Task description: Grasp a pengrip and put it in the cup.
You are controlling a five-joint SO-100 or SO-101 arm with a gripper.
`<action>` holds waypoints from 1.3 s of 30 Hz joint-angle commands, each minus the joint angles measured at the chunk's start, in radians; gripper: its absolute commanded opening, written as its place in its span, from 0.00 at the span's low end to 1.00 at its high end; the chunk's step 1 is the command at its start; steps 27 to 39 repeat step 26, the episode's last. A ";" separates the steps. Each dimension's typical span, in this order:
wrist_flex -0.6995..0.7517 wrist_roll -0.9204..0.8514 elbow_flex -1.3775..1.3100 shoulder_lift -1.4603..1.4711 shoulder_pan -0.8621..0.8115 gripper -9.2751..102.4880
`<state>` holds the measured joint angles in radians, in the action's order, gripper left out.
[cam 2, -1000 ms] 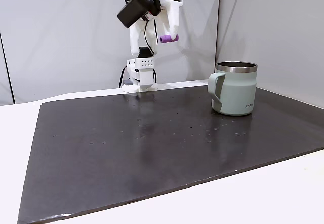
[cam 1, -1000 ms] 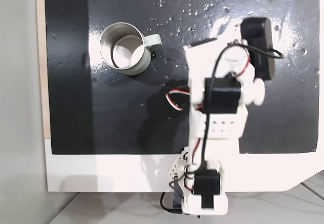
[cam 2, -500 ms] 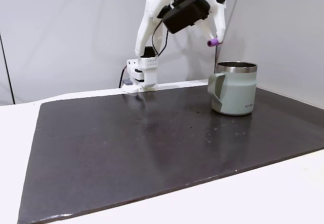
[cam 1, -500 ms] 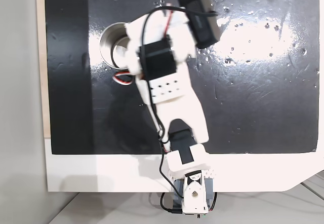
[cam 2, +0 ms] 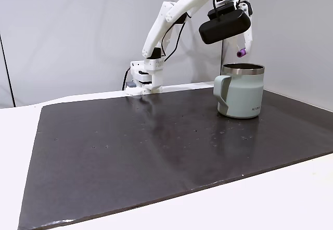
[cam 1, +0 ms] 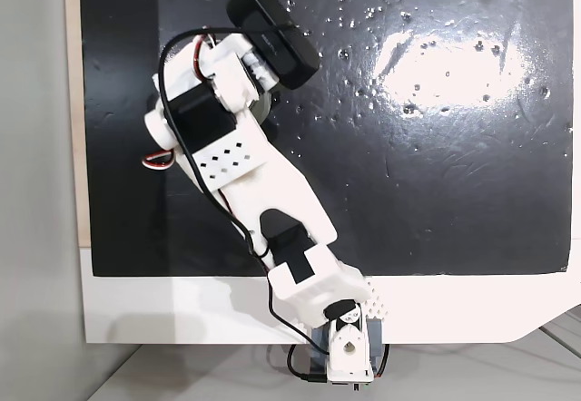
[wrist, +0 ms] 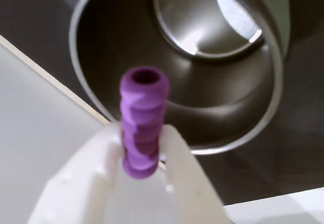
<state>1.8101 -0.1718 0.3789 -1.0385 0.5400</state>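
1 white robot arm (cam 2: 171,16) reaches across a black mat (cam 2: 156,141) on a white bench (cam 1: 182,315), carrying the pengrip (wrist: 143,120) over the cup (cam 2: 240,90). In the wrist view, the 2 white fingers (wrist: 179,165) are closed tight on the lower half of the lilac ribbed cylinder, whose upper, hollow end sticks out past their tips toward the cup's open steel mouth. The cup's rim (wrist: 276,72) and shiny inner floor lie directly beyond the pengrip, with nothing visible inside.

From the side-on fixed view, the gripper (cam 2: 242,50) hangs just above the cup's rim, apart from it, with the pengrip (cam 2: 241,52) showing as a small purple tip at its end. The pale grey-green cup stands upright on the mat toward the right of that view, its stubby handle (cam 2: 223,91) facing left. A black camera housing (cam 2: 225,26) rides on the wrist beside the gripper.

Seen from the top-down fixed view, the arm (cam 1: 245,174) stretches from its base (cam 1: 343,356) at the bench's near edge up and to the left, and its wrist covers nearly all of the cup, of which a thin sliver (cam 1: 264,107) shows.
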 commanded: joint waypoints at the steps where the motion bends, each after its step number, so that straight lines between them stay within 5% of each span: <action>1: 0.015 -0.012 -0.063 -0.012 -0.006 0.08; 13: 0.018 -0.017 -0.063 -0.034 -0.023 0.31; 39: 0.020 -0.020 -0.061 -0.035 -0.025 0.31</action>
